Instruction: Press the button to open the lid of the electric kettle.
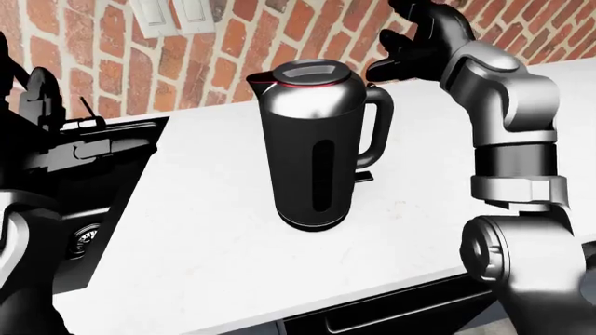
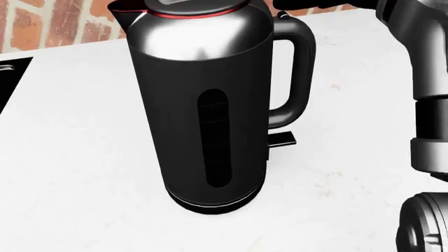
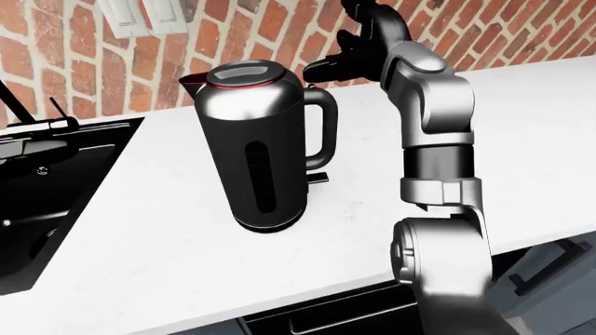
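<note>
The electric kettle (image 1: 316,150) stands upright on the white counter (image 1: 205,244), black with a steel shoulder and a red ring under its closed lid (image 1: 307,72). Its handle (image 1: 377,132) faces the view's right, and the small button (image 2: 283,16) sits at the handle's top. My right hand (image 1: 396,61) hovers just above and to the right of the handle top, open, its dark fingers (image 3: 328,70) spread to the left near the button. I cannot tell if they touch it. A dark shape (image 1: 37,105) at the left edge may be my left hand.
A black sink (image 3: 56,188) with a faucet (image 3: 42,125) is sunk into the counter left of the kettle. A brick wall with a light switch (image 1: 172,14) runs along the top. Below the counter's near edge is a drawer handle (image 3: 550,269).
</note>
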Robot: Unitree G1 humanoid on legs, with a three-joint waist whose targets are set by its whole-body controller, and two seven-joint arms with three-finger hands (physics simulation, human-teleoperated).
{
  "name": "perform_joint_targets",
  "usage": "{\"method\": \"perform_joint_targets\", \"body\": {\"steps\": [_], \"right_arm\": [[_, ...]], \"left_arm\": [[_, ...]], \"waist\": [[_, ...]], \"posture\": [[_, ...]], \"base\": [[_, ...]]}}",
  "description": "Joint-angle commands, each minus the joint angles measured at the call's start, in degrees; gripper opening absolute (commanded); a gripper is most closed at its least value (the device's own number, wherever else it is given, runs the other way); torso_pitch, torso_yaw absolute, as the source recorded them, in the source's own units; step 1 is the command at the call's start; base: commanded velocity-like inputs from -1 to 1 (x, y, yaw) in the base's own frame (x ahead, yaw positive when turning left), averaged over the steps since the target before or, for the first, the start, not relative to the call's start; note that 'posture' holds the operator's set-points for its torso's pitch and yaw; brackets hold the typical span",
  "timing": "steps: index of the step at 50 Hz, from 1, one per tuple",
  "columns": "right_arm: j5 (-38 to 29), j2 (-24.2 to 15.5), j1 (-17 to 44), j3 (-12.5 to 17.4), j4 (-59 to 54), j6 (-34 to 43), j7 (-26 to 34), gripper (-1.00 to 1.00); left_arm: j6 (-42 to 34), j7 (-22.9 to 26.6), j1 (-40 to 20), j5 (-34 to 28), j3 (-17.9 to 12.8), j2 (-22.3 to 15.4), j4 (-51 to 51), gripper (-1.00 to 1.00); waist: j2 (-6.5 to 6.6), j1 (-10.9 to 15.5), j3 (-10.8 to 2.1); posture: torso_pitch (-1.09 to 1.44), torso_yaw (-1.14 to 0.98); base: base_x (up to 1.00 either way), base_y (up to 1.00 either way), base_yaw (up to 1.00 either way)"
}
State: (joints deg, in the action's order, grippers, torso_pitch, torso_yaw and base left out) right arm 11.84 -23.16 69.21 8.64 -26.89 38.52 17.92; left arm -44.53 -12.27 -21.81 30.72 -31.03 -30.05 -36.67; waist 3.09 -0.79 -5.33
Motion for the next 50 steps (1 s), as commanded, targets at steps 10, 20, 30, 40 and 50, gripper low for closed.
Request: {"method": "perform_joint_targets", "body": {"steps": [10,20,30,40,50], "right_arm": [[-0.6,0.2,0.8,0.2,1.5,-3.0,0.3,1.00],[-1.9,1.0,-2.6,-0.4,3.4,-3.7,0.9,1.00],[-5.6,1.3,-4.1,-0.9,3.5,-5.5,3.2,1.00],[-12.0,2.1,-6.0,-1.8,3.1,-10.4,5.8,1.00],[-13.3,3.2,-9.8,-1.3,6.2,-10.5,6.8,1.00]], "left_arm": [[1.4,0.0,-1.3,-0.2,-0.7,-0.9,-1.3,1.00],[1.3,0.0,-1.3,0.2,-1.0,-1.1,-1.3,1.00],[1.5,0.1,-1.1,0.2,-1.0,-1.2,-1.2,1.00],[1.5,0.1,-1.0,0.0,-1.0,-1.0,-1.2,1.00],[1.7,0.3,-0.7,-0.2,-1.0,-0.8,-1.2,1.00]], "waist": [[0.14,-0.1,-1.19],[0.06,0.0,-1.48],[0.01,-0.1,-1.98],[0.02,-0.1,-2.36],[-0.23,0.0,-2.84]], "posture": [[-0.19,0.00],[-0.19,0.00],[-0.19,0.00],[-0.19,0.00],[-0.19,0.00]], "base": [[0.00,0.00,0.00],[0.00,0.00,0.00],[0.00,0.00,0.00],[0.00,0.00,0.00],[0.00,0.00,0.00]]}}
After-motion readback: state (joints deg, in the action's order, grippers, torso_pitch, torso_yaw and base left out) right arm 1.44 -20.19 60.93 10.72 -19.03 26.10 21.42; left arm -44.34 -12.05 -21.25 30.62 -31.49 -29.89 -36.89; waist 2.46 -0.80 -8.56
